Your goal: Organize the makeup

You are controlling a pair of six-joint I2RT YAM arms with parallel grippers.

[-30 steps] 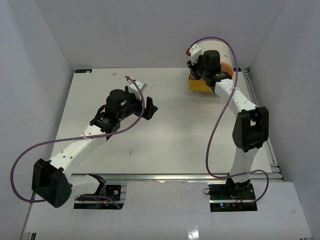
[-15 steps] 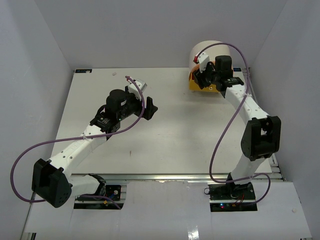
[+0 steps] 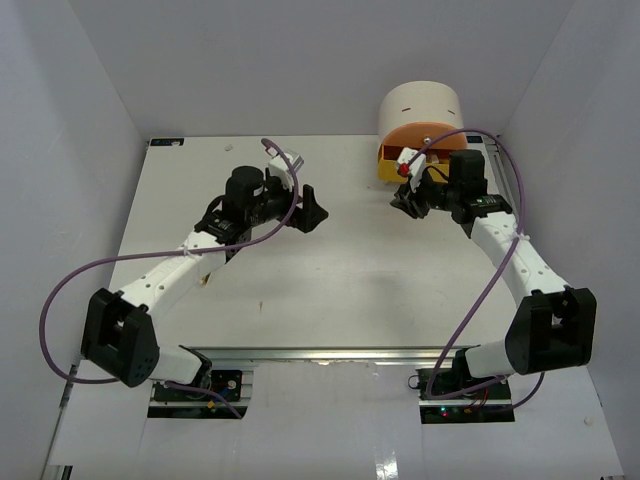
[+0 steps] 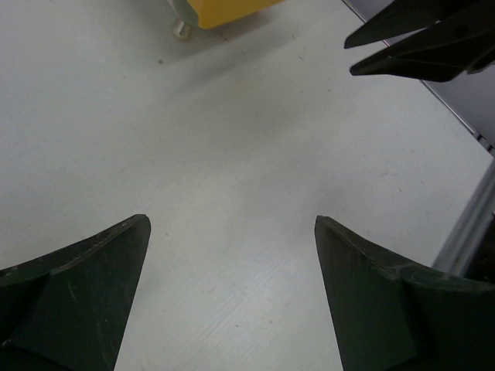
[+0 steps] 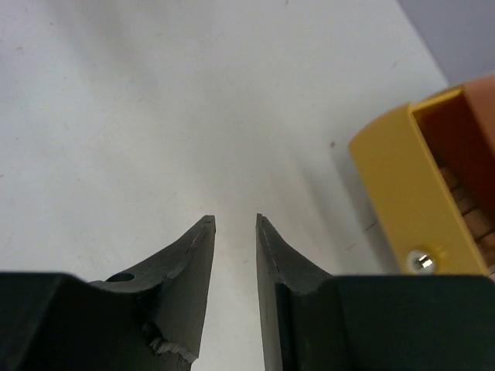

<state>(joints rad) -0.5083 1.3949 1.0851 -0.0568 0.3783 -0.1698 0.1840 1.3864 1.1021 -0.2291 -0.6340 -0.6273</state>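
Top camera sat high behind both arm bases [image 3: 455, 385], looking down and forward over the whole table [image 3: 330, 290]. Left wrist camera hung low, peering out between its own fingers [image 4: 77, 294] toward the far-right corner, and it caught the yellow drawer [image 4: 224, 9] and the right gripper [image 4: 349, 57]. Right wrist camera hugged the tabletop too, same drawer at its right edge.

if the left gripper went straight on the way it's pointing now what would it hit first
Most likely the bare table: the left gripper tilts down toward it. The yellow drawer and the right gripper lie farther on, off to either side, though depth is hard to judge.
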